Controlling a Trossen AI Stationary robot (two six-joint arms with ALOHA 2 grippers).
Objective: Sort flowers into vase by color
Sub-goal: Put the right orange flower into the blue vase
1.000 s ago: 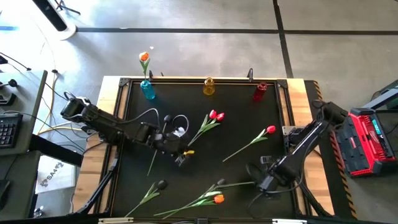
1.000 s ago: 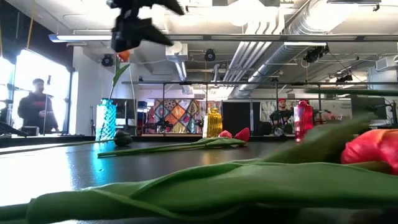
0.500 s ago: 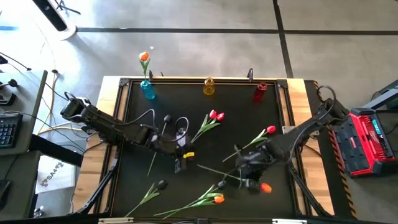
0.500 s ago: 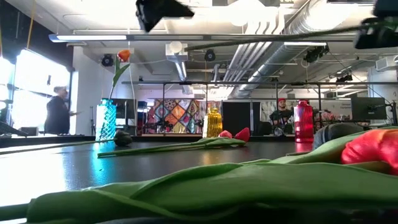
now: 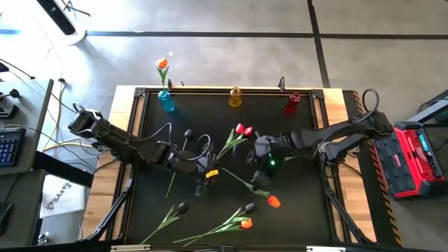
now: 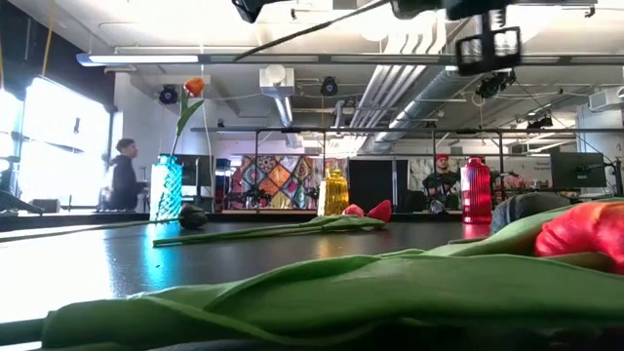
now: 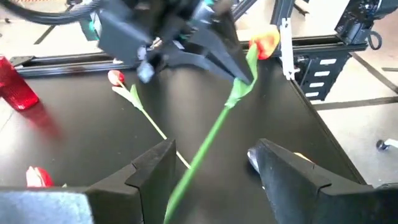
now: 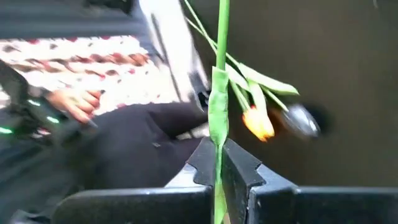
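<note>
Vases stand along the table's (image 5: 318, 210) far edge: blue vase (image 5: 166, 101) with one orange flower (image 5: 162, 64), then yellow vase (image 5: 235, 97), then red vase (image 5: 292, 103); nearer than the blue vase and toward the yellow, the left gripper (image 5: 201, 185) hovers with fingers apart, empty; nearer than the yellow vase, the right gripper (image 5: 260, 176) is clamped on a green stem (image 8: 221, 74), the held orange tulip (image 5: 273, 201) hanging beyond its fingertips, seemingly off the table.
</note>
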